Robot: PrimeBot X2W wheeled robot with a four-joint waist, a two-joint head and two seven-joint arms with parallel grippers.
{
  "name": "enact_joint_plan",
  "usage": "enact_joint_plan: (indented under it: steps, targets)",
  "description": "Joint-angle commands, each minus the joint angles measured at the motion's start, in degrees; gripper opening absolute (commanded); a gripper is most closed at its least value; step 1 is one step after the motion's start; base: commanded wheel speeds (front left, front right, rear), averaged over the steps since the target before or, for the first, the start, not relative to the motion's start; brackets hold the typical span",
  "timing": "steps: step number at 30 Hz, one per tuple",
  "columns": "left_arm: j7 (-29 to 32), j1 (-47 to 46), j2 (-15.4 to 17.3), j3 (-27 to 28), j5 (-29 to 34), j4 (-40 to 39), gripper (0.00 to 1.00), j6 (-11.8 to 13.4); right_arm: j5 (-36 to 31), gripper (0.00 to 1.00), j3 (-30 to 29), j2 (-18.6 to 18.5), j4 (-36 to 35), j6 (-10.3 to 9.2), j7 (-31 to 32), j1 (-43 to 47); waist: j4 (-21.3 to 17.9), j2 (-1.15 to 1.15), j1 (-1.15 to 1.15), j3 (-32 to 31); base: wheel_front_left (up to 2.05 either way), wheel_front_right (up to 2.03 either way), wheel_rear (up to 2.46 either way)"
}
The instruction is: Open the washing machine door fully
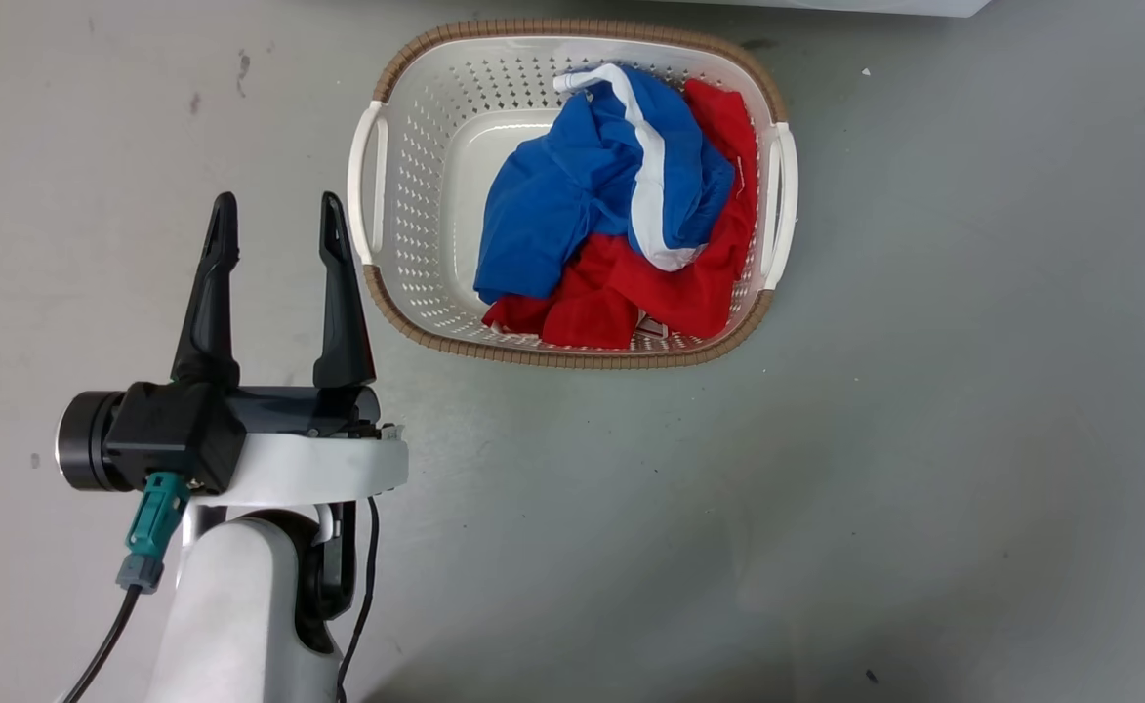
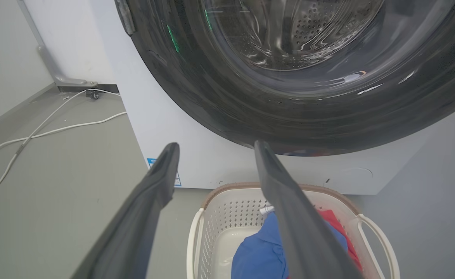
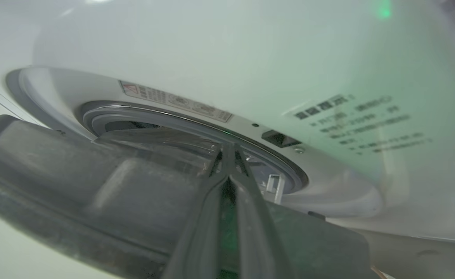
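Door (image 3: 76,182) is ajar, folks: its dark inner face sits at the near side of the right wrist view, swung off the machine (image 3: 250,58). Past it you can see the grey rim of the drum opening (image 3: 134,120) and the lock slot (image 3: 279,138) on the white front, with the door's pale hook (image 3: 274,186) standing free of that slot. Right gripper (image 3: 227,149) is up by that inner face, its two fingers drawn together until the tips meet. Nothing shows between them, and whether they press on the door I can't tell. Over to the left wrist view: the glossy black disc with its glass bowl hangs high on the machine, steel drum glinting through it. Left gripper (image 1: 278,205) is spread wide, holding nothing, hovering over the floor (image 1: 923,391) just left of the basket (image 1: 406,176). That basket sits right before the machine, below the door, with a blue cloth (image 1: 552,205) piled on a red cloth (image 1: 670,293). White cables (image 2: 56,130) trail over the floor, far left of the machine.
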Motion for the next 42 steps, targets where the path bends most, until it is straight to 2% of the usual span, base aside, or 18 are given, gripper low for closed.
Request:
enact_joint_plan:
  steps: [1,13,18,34,42]
  targets:
    - [-0.1,-0.7,-0.1,0.0,0.1,0.2,1.00,-0.1,-0.1,0.00,1.1,0.9,0.0,0.03,0.8,0.3,-0.1,0.00,-0.01,-0.1,0.00,0.00,0.00]
    - [-0.1,0.6,-0.1,0.7,0.2,0.9,1.00,-0.3,3.3,0.00,4.1,1.8,-6.4,0.09,4.2,10.6,-1.5,0.00,-0.01,-4.2,0.00,0.00,0.00]
    - [-0.1,1.6,-0.1,0.7,0.4,1.2,1.00,-0.4,4.2,0.00,4.9,0.9,-10.0,0.08,5.4,15.7,-1.8,0.00,-0.01,-6.8,0.00,0.00,0.00]
    - [-0.1,5.8,-0.1,1.1,0.1,2.2,1.00,0.3,7.3,0.00,9.7,3.5,-21.9,0.09,7.1,33.3,-1.9,0.00,-0.01,-13.9,0.00,0.00,0.00]
    - [-0.1,7.9,-0.1,1.2,0.5,2.6,1.00,0.3,7.3,0.00,12.4,4.3,-25.1,0.08,7.7,39.6,-1.7,0.00,-0.01,-18.0,0.00,0.00,0.00]
